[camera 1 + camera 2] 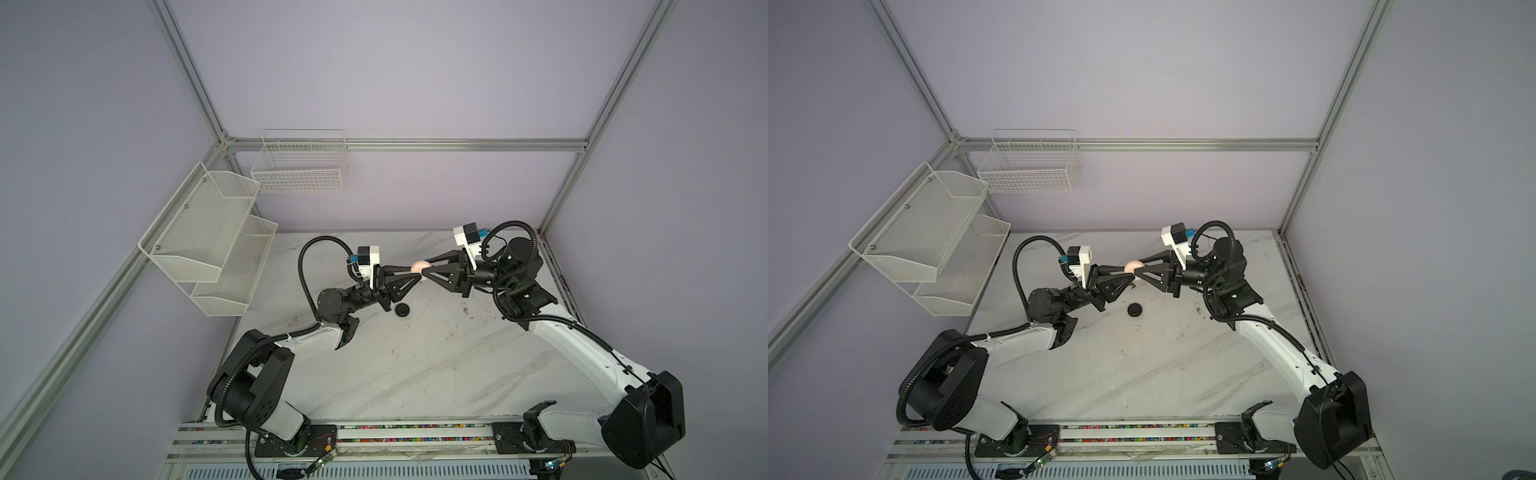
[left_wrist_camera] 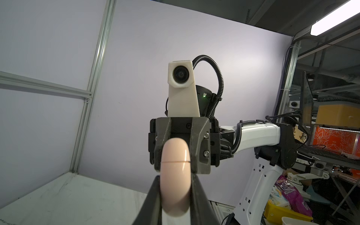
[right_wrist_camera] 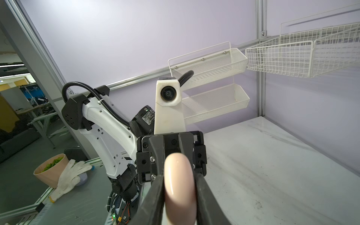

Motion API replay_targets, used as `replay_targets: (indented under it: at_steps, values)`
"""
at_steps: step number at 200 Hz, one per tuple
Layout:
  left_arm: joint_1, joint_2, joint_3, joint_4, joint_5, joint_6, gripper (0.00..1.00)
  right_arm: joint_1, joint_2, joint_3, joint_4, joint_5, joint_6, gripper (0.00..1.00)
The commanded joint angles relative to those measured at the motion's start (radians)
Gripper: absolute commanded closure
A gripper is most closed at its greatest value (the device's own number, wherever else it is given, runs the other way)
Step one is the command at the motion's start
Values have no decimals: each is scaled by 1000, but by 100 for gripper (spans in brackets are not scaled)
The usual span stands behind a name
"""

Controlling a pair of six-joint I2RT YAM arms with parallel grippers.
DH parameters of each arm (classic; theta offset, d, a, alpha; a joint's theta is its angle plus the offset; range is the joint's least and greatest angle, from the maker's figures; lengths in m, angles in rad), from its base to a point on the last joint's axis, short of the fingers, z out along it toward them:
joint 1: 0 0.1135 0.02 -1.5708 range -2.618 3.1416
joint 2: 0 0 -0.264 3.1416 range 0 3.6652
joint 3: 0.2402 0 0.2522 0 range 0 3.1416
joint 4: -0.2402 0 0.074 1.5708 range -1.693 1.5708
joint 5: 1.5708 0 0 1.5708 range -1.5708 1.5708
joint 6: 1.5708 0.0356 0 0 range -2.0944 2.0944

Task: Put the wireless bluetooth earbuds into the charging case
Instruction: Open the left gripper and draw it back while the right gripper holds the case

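My left hand [image 1: 412, 272] clamped the pink charging case [image 1: 419, 266] up off the desk [image 1: 415, 365], right hand [image 1: 425, 272] pinching its far side, presumably to take it over.

- White marble-look worktop [image 1: 415, 374], scuffed with dark marks.
- Two-tier white mesh shelf [image 1: 208, 237] fixed to the left wall.
- White wire basket [image 1: 299, 170] on the back wall, near the corner and close to the shelf.
- Aluminium frame rail [image 1: 415, 144] across the lilac walls.
- White work glove [image 3: 70, 175] just beside a tan tub [image 3: 48, 173] of green bits, off the worktop.
- Lit strip light [image 2: 335, 19] overhead.
- Orange patterned box [image 2: 337, 140] outside the frame.
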Motion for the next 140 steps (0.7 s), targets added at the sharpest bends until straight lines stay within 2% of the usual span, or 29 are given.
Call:
replay_targets:
  at_steps: [1, 41, 59, 97, 116, 140]
  values:
    - [1, 14, 54, 40, -37, 1, 100, 8, -6, -5, 37, -44, -6, 75]
    - [2, 22, 54, 41, -55, 2, 100, 9, -8, 1, 18, -32, -7, 79]
    - [1, 22, 49, 41, -74, 2, 87, 8, -13, 3, -2, -19, -13, 80]
    - [5, 15, 22, 41, -125, 1, 48, 2, -17, -13, -43, 33, -16, 85]
    - [18, -10, -26, 40, -163, 10, 39, -22, -13, -32, -54, 51, 1, 86]
    - [51, -49, -140, 40, -218, 72, 35, -63, 3, -67, -77, 86, 27, 86]
